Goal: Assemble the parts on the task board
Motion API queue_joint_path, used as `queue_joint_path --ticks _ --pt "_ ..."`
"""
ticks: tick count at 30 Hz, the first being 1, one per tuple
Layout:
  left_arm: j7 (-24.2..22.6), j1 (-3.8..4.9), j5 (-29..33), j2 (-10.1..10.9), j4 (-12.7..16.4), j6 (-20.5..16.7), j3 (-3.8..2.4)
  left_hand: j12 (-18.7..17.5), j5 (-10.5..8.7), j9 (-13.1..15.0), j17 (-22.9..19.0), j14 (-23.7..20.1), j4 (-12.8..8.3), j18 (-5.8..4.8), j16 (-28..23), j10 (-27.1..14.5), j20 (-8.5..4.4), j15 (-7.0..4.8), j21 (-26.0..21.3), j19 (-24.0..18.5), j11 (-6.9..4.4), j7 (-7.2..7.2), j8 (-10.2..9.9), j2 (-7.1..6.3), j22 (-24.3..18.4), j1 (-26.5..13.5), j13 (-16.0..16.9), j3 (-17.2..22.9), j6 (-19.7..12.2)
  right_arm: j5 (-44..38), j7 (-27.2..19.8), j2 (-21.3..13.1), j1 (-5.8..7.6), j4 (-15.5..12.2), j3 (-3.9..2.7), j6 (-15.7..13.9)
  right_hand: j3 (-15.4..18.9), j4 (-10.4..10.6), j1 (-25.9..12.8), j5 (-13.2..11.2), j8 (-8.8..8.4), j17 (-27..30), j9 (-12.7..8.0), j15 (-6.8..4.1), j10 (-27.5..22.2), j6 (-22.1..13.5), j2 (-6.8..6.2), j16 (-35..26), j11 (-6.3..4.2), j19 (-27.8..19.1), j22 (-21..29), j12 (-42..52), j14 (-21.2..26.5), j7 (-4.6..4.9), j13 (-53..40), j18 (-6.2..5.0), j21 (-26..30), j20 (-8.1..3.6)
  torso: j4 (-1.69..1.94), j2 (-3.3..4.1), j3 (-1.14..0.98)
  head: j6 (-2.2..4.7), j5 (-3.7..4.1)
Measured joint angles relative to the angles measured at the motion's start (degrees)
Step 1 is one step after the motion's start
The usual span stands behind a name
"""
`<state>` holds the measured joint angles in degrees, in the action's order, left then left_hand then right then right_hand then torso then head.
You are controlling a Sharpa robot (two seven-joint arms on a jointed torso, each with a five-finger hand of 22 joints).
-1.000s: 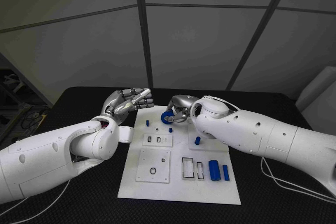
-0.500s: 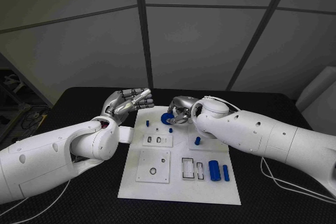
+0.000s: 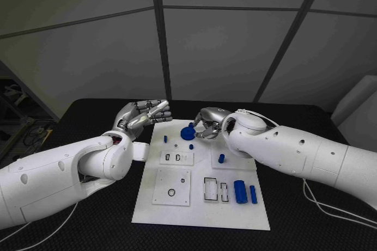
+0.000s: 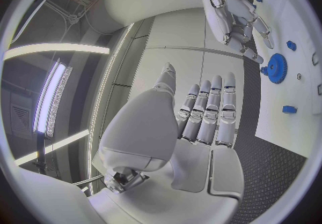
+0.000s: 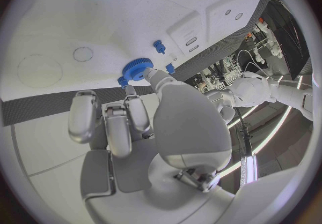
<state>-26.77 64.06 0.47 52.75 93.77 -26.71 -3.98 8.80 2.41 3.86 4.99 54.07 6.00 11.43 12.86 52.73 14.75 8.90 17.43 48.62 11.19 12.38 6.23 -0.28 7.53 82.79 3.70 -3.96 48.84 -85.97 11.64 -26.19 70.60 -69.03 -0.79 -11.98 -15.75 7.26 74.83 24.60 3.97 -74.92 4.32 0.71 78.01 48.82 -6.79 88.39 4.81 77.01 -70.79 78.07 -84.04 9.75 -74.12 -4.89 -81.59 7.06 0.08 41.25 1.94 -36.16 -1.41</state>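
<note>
the right robot hand [image 3: 207, 123], seemingly just touching the blue gear [image 3: 188, 133] rather than grasping it, is leaving it on the task board [image 3: 202, 207] while the empty, loosely curled left robot hand [image 3: 145, 114] stays clear.

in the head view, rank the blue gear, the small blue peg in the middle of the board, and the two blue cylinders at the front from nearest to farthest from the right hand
1. Blue gear, beside the right hand, board's far end.
2. Small blue peg, mid-board.
3. Two blue cylinders, near edge.
</note>
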Motion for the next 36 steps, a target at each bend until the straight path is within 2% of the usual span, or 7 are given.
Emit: queue_joint_path --ticks 7,11,15,23,27,30,36 --pt "0.0 -0.01 0.0 0.2 -0.7 0.0 0.01 0.0 0.00 0.0 0.0 0.0 0.0 0.00 0.0 0.0 0.00 0.00 0.0 0.0 0.00 0.00 0.0 0.00 0.0 0.0 0.0 0.0 0.0 5.5 -6.0 -7.3 -0.01 -4.5 0.00 -6.6 -0.1 -0.4 0.1 -1.0 0.00 0.0 0.0 0.00 0.0 0.1 -0.13 0.0 -0.02 -0.5 1.4 -0.4 0.0 0.05 0.8 0.01 0.7 -0.03 -0.34 -0.16 -0.14 0.03 -0.24" --pt "0.0 -0.01 0.0 0.2 -1.1 0.0 0.01 0.0 0.00 0.0 0.0 0.0 -0.1 0.00 0.0 0.0 0.00 0.00 0.0 0.0 0.00 0.00 0.0 0.00 0.0 0.0 0.0 -0.1 0.0 10.1 -9.3 -11.9 -0.01 -6.8 0.00 -7.3 -0.1 -1.1 1.0 -1.5 0.00 0.0 0.0 0.00 -0.6 0.3 -0.05 -0.4 -0.10 -1.4 2.3 -0.7 0.0 -0.16 1.2 0.00 1.3 -0.10 -0.51 -0.27 -0.25 0.03 -0.06" --pt "0.0 -0.02 -0.1 0.2 -1.4 0.1 0.01 0.0 0.00 0.0 0.0 0.3 -0.2 0.00 0.0 0.0 0.00 -0.08 0.0 0.0 0.00 0.03 0.0 0.01 -0.1 0.0 0.0 -0.2 0.0 14.8 -12.4 -16.2 0.00 -7.7 0.03 -7.3 -0.4 -2.5 2.5 -2.0 0.30 0.0 0.1 0.00 -0.9 1.4 -0.81 -0.9 -0.41 -2.4 3.9 -1.1 0.0 -0.37 1.6 0.01 2.0 -0.35 -0.58 -0.31 -0.26 0.23 0.48" --pt "0.0 -0.09 -0.1 0.1 -1.6 0.5 0.02 0.5 0.00 0.1 0.0 1.2 -1.0 0.01 0.0 2.4 0.00 -0.40 -0.2 0.0 -0.40 0.50 0.0 0.46 -0.3 -0.5 0.2 -0.6 1.6 21.7 -17.1 -20.1 -0.32 -4.9 0.00 -7.0 0.1 -3.7 3.6 -2.0 0.30 0.0 0.1 0.00 -1.8 1.7 -1.49 -1.6 -0.72 -3.8 5.8 -2.1 0.0 -0.73 2.7 0.01 3.1 -0.51 -0.58 -0.25 -0.32 0.49 2.03" --pt "0.1 -0.22 -0.3 0.2 -1.8 0.8 0.03 0.7 0.00 0.1 0.0 1.4 -1.2 0.01 0.0 2.9 0.00 -0.57 -0.2 0.0 -0.45 0.62 0.0 0.94 -0.3 -0.4 0.2 -0.9 2.1 23.6 -18.7 -21.0 -2.21 -3.2 0.05 -6.9 0.3 -4.0 4.1 -2.0 0.30 0.0 0.1 0.00 -2.0 1.7 -1.56 -1.6 -0.52 -3.8 5.8 -2.1 0.0 -0.73 2.8 0.01 3.1 -0.51 -0.54 -0.21 -0.38 0.35 2.77" --pt "0.1 -0.27 -0.4 0.2 -2.0 0.9 0.03 0.7 0.00 0.1 0.0 1.4 -1.3 0.00 0.0 2.9 0.00 -0.61 -0.2 0.0 -0.45 0.62 0.0 0.92 -0.3 -0.5 0.2 -0.9 2.1 24.4 -19.4 -21.1 -3.69 -2.1 0.13 -6.8 0.5 -4.1 4.1 -2.2 0.30 0.0 0.0 0.00 -2.0 1.6 -1.56 -1.6 -0.52 -3.8 5.7 -2.1 0.0 -0.60 2.8 0.01 3.1 -0.51 -0.53 -0.19 -0.38 0.26 2.94" --pt "0.1 -0.43 -0.5 0.0 -2.3 1.2 0.03 0.7 0.00 0.1 0.0 1.4 -1.3 0.01 0.0 2.9 0.00 -0.61 -0.2 0.0 -0.45 0.61 0.0 0.92 -0.3 -0.5 0.2 -0.9 2.1 25.0 -20.1 -20.2 -5.21 -0.6 0.13 -6.7 0.7 -4.4 4.1 -2.3 0.00 0.0 -0.1 0.00 -2.0 1.2 -1.56 -1.6 -0.52 -3.8 5.3 -2.1 0.0 -0.21 2.7 0.01 3.1 -0.51 -0.45 -0.19 -0.36 0.08 3.13"
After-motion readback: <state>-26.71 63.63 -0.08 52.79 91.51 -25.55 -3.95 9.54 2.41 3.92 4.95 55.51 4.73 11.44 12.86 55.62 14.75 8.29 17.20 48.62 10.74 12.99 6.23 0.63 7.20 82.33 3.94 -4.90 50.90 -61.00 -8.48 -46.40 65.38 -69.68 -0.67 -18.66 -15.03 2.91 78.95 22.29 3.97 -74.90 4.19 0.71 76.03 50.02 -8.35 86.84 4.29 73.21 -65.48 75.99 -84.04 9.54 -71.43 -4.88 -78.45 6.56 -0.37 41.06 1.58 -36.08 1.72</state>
